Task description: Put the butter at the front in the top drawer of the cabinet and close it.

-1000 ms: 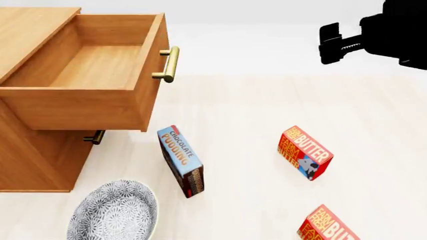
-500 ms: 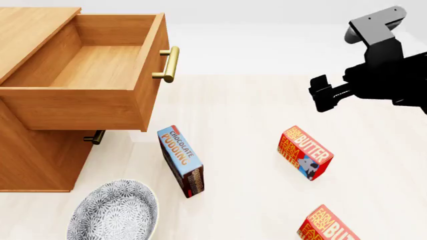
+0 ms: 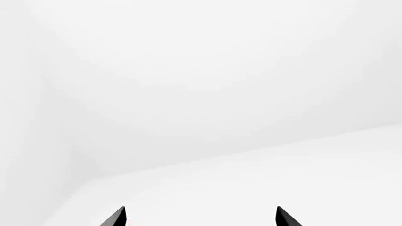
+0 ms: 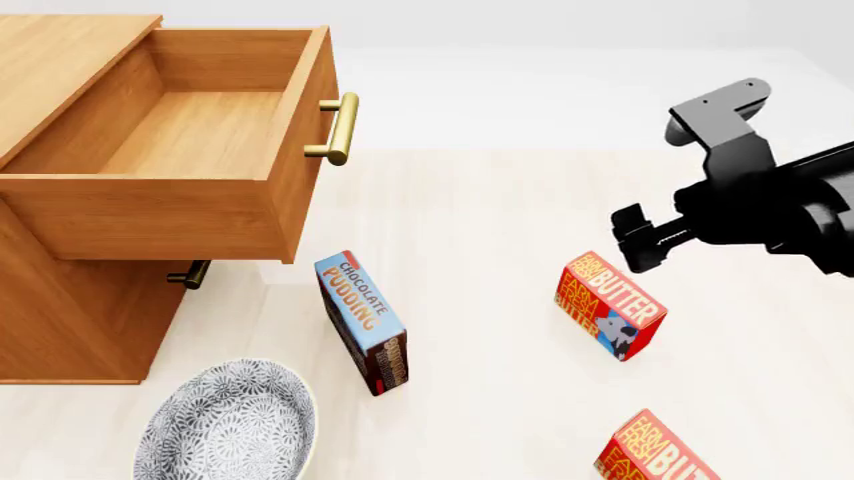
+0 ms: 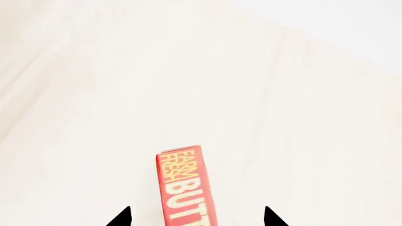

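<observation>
Head view shows the right claw (image 4: pixel 638 240) hanging above the pale tabletop (image 4: pixel 494 210), just above and beside the upper end of a butter (image 4: pixel 610 305) carton that lies on its side, well apart from the cabinet (image 4: pixel 67 320). This carton's long axis runs diagonally, from the claw's end down and toward the robot's right. A second, identical carton (image 4: pixel 657 452) sits nearer the robot at the bottom edge, partly cut off; which of the two counts as "the front" one is a judgement, though the claw is plainly lined up on the farther carton. In the right wrist view the two dark fingertips (image 5: pixel 120 217) stand wide apart with the carton's narrow lettered face (image 5: pixel 185 186) between them and no contact yet, so the claw is wide and holds nothing. The long axis runs across the line between the tips, so a drop downward should let them close across the short width. The top drawer (image 4: pixel 200 130) is pulled fully out and shows bare wood inside, to the left of the carton. The left claw (image 3: pixel 199 217) shows only two spread tips against blank white (nothing between them), and is out of the head view, so the right arm is clearly the nearer. A blue pudding box (image 4: pixel 360 320) and a patterned bowl (image 4: pixel 227 425) lie between carton and cabinet.
</observation>
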